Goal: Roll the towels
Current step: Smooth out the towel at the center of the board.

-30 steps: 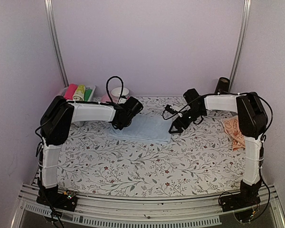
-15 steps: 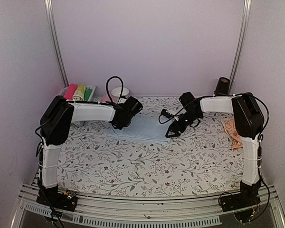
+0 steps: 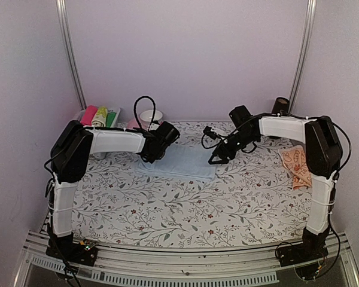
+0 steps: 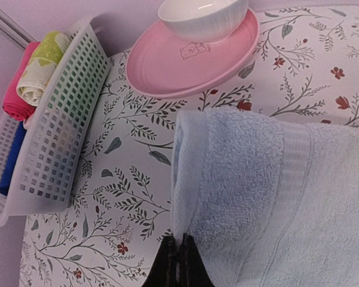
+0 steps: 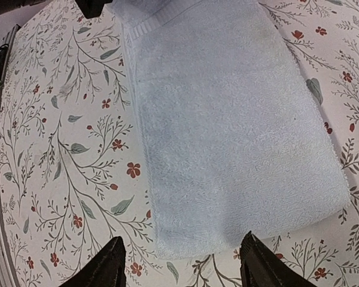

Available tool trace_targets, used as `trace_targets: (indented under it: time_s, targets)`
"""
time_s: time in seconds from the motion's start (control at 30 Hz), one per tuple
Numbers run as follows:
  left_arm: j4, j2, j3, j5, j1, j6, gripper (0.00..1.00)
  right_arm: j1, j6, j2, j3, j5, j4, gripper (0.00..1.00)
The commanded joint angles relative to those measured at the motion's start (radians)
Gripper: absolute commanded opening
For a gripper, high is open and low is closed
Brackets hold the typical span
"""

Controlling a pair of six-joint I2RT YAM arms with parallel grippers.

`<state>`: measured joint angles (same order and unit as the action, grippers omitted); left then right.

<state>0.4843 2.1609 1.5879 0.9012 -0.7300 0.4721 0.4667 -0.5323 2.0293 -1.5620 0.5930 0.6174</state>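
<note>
The pale blue towel lies flat on the floral sheet at the back middle. Its left end is folded over into a first turn. My left gripper is shut on that folded left edge. My right gripper hovers open just off the towel's right end, which fills the right wrist view, with the fingertips apart on either side of the near edge. The peach-orange towel with pale prints lies crumpled at the right, behind the right arm.
A white mesh basket holding rolled towels stands at the back left. A pink plate with a white bowl sits just behind the blue towel. A dark cylinder stands at the back right.
My right gripper swung in toward the towel's right end, then rose and drew back slightly. The left gripper has stayed shut on the towel's left edge.
</note>
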Motion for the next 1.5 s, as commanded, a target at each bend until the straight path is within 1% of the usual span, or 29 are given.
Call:
trace_targets:
  time_s: [0.0, 0.13, 0.27, 0.4, 0.73, 1.03, 1.13, 1.2, 1.23, 1.3, 1.33, 1.37, 1.47]
  targets:
    - [-0.009, 0.015, 0.010, 0.000, 0.012, -0.005, 0.00, 0.008, -0.014, 0.053, -0.007, 0.047, 0.023, 0.65]
    - [-0.009, 0.014, 0.011, 0.002, 0.014, -0.010, 0.00, 0.012, -0.022, 0.099, -0.022, 0.060, 0.051, 0.64]
    - [-0.008, 0.014, 0.011, 0.000, 0.018, -0.011, 0.00, 0.013, -0.035, 0.117, -0.026, 0.067, 0.065, 0.63]
    - [-0.011, 0.014, 0.008, -0.002, 0.021, -0.013, 0.00, 0.019, -0.044, 0.126, -0.032, 0.061, 0.076, 0.60]
    - [-0.016, 0.019, 0.001, -0.006, 0.027, -0.020, 0.01, 0.021, -0.073, 0.177, -0.067, -0.081, 0.156, 0.51]
    - [-0.024, 0.030, -0.003, -0.017, 0.038, -0.025, 0.04, 0.021, -0.097, 0.184, -0.060, -0.196, 0.168, 0.45]
    - [-0.024, 0.033, -0.004, -0.022, 0.043, -0.027, 0.09, 0.021, -0.105, 0.182, -0.055, -0.215, 0.174, 0.43]
    - [-0.024, 0.030, -0.008, -0.021, 0.045, -0.027, 0.21, 0.021, -0.112, 0.181, -0.054, -0.221, 0.176, 0.43]
    - [-0.024, 0.028, -0.011, -0.022, 0.048, -0.027, 0.25, 0.021, -0.113, 0.179, -0.051, -0.225, 0.176, 0.43]
    - [-0.028, 0.020, -0.022, -0.022, 0.052, -0.027, 0.40, 0.021, -0.119, 0.177, -0.049, -0.232, 0.179, 0.43]
    - [-0.031, 0.017, -0.028, -0.023, 0.054, -0.026, 0.45, 0.021, -0.121, 0.177, -0.048, -0.235, 0.177, 0.43]
    - [-0.034, 0.014, -0.034, -0.024, 0.056, -0.027, 0.47, 0.021, -0.123, 0.177, -0.049, -0.238, 0.179, 0.43]
    - [-0.044, 0.010, -0.050, -0.025, 0.062, -0.030, 0.48, 0.021, -0.127, 0.173, -0.046, -0.244, 0.183, 0.43]
